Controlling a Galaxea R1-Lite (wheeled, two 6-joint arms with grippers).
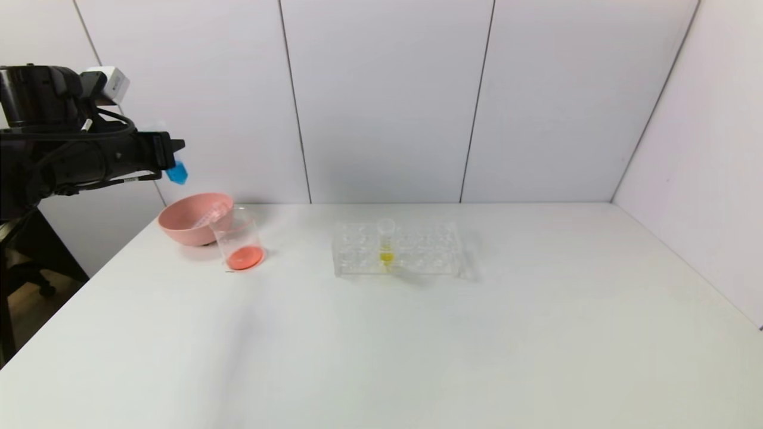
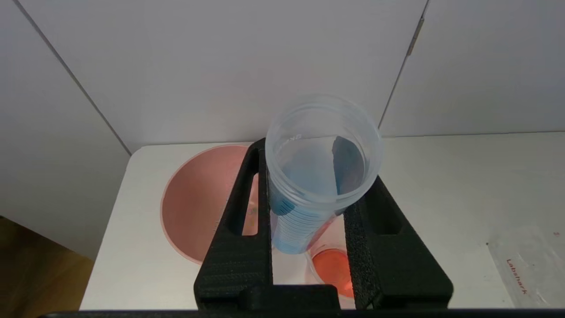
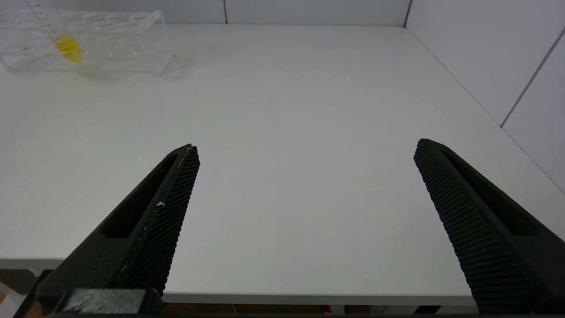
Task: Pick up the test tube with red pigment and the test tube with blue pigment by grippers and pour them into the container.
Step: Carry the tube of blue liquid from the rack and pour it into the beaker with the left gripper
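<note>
One blue tube held above one beaker.
The left gripper (image 2: 309,221) clamps the test tube with blue pigment (image 2: 315,176) over the container (image 1: 238,244); right gripper (image 3: 304,212) fingers spread apart.

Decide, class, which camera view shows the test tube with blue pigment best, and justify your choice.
The left wrist view shows it best: the test tube with blue pigment fills the centre, clamped in the left gripper, its open mouth and blue liquid visible. The head view shows only its blue tip beyond the fingers. The right wrist view does not show it.
</note>
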